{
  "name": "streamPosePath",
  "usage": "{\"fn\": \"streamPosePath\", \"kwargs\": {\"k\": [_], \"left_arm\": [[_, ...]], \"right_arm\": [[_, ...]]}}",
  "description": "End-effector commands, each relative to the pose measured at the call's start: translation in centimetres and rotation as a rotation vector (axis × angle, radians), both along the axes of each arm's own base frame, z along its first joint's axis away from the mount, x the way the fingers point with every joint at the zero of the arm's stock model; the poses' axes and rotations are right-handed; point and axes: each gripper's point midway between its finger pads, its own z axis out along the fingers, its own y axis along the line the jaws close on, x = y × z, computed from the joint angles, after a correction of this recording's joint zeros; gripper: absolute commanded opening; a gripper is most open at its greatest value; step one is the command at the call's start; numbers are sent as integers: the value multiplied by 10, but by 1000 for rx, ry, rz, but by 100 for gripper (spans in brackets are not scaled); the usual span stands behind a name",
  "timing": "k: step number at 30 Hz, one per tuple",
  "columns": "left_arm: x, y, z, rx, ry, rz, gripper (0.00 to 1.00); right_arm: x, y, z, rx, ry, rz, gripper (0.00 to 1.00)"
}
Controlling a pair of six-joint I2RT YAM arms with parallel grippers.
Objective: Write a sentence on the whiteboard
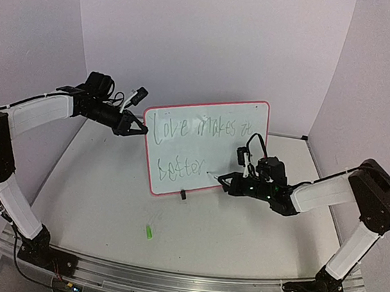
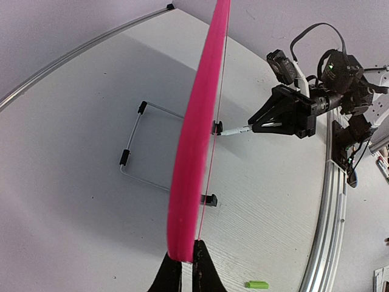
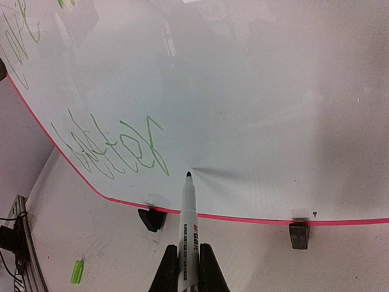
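Note:
The whiteboard (image 1: 239, 157) stands upright mid-table on two black feet (image 3: 298, 235). My left gripper (image 1: 143, 128) is shut on its upper left edge; in the left wrist view the pink rim (image 2: 197, 152) runs up from between the jaws of that gripper (image 2: 185, 267). The sentence (image 1: 197, 128) is in green, "Love makes it" over "better" (image 3: 115, 149). My right gripper (image 3: 188, 267) is shut on a white marker (image 3: 188, 225). The marker's dark tip (image 3: 188, 175) hovers close to the board just right of "better", low on the board.
A small green pen cap (image 1: 149, 232) lies on the table in front of the board, nearer the left arm. A wire stand (image 2: 137, 146) props the board from behind. A metal rail (image 1: 167, 279) runs along the near edge. White walls close in the back and sides.

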Motion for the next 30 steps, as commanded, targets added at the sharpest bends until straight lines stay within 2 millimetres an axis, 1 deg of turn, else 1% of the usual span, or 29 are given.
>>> {"fn": "streamPosePath", "kwargs": {"k": [1, 15, 19, 20, 22, 24, 26, 29, 30], "left_arm": [[-11, -5, -12, 41, 26, -24, 0], [-10, -5, -12, 42, 28, -24, 0], [-10, -5, -12, 41, 28, -24, 0], [-11, -5, -11, 39, 29, -24, 0], [-11, -5, -11, 40, 29, -22, 0], [-10, -5, -10, 39, 30, -21, 0], [-10, -4, -9, 39, 31, -18, 1], [-10, -3, -8, 43, 31, -8, 7], [-10, -2, -8, 47, 29, -4, 11]], "right_arm": [[11, 6, 8, 14, -32, -21, 0], [12, 3, 7, 10, -34, -42, 0], [4, 0, 14, 27, -40, -27, 0], [1, -1, 23, 42, -51, -23, 0], [-8, -10, 35, 63, -67, -34, 0], [-16, -23, 47, 67, -88, -65, 0], [-21, -39, 54, 39, -109, -110, 0], [-26, -64, 67, 4, -163, -190, 0], [-29, -72, 71, -2, -180, -212, 0]]}}
